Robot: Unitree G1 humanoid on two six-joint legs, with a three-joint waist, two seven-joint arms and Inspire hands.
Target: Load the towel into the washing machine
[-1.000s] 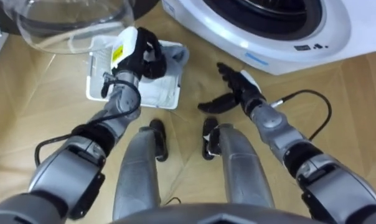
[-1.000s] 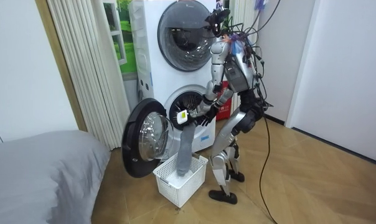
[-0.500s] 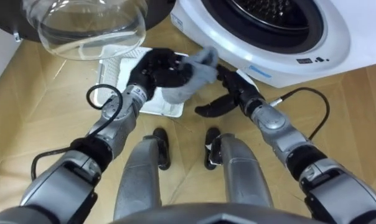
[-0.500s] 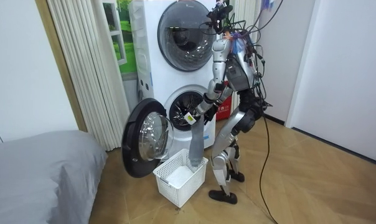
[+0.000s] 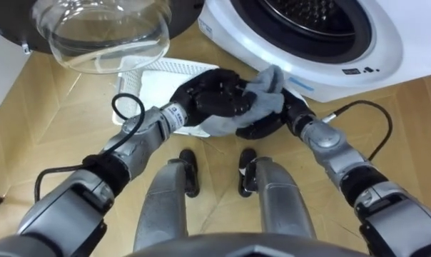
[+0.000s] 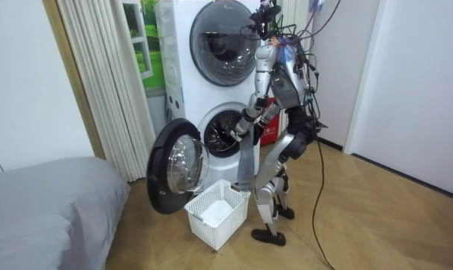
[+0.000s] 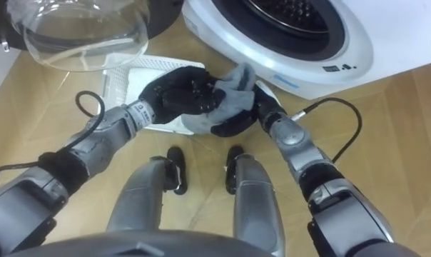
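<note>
A grey towel (image 5: pixel 264 102) is bunched in my left hand (image 5: pixel 210 100), whose fingers are curled round it, just below the front rim of the washing machine (image 5: pixel 376 50). The machine's dark drum opening (image 5: pixel 308 13) lies right above. My right hand (image 5: pixel 267 129) comes in from the right and lies against the towel's underside. In the room view I stand facing the lower machine (image 6: pixel 220 129), and the towel (image 6: pixel 245 163) hangs in a long strip from my hands down towards the basket.
A white laundry basket (image 5: pixel 162 75) sits on the wooden floor under my left forearm, at my feet. The machine's round glass door (image 5: pixel 101 32) is swung open to my left. A bed (image 6: pixel 54 202) stands at the room view's left.
My left hand has carried the towel up out of the basket and to the right, to the machine's rim. My right hand has stayed open, almost still.
</note>
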